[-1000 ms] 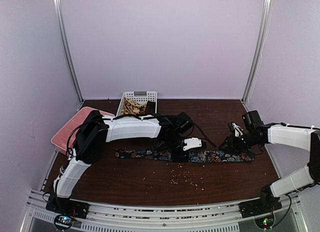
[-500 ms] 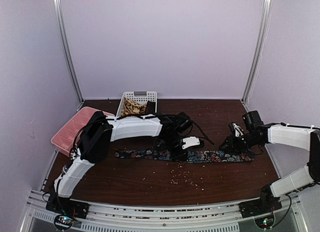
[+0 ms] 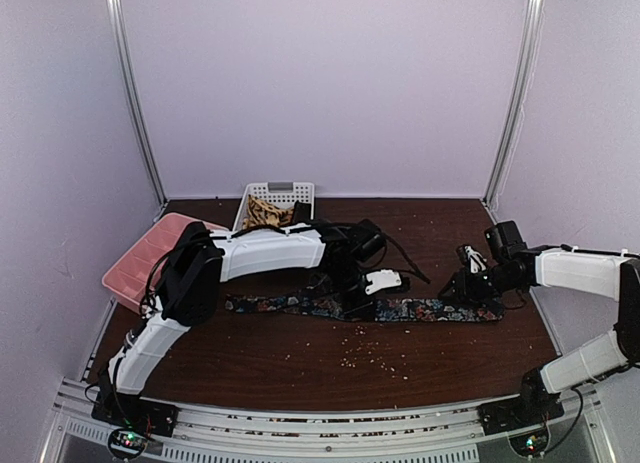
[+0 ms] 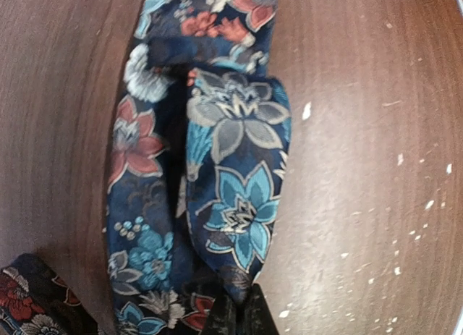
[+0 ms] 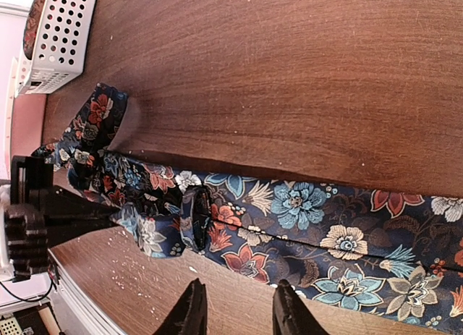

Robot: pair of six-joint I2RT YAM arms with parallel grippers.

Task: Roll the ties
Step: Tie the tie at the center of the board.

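A dark floral tie (image 3: pixel 440 310) lies stretched left to right across the brown table. My left gripper (image 3: pixel 352 301) is down on its middle, shut on a folded-over loop of the tie (image 4: pixel 239 183); its black fingertips (image 4: pixel 230 322) pinch the tip of that fold. My right gripper (image 3: pixel 470 288) hovers over the tie's wide right end, open. In the right wrist view its two fingers (image 5: pixel 189 312) stand apart over bare wood with nothing between them, beside the tie (image 5: pixel 304 219). A tan patterned tie (image 3: pixel 265 215) sits in the white basket (image 3: pixel 280 190).
A pink tray (image 3: pixel 140 255) rests at the left edge of the table. The white perforated basket (image 5: pixel 54 31) stands at the back, left of centre. Pale crumbs (image 3: pixel 372 357) dot the wood in front of the tie.
My left gripper has shifted slightly left, dragging the floral tie with it; the tie's right end has slid left. The right arm has barely moved.
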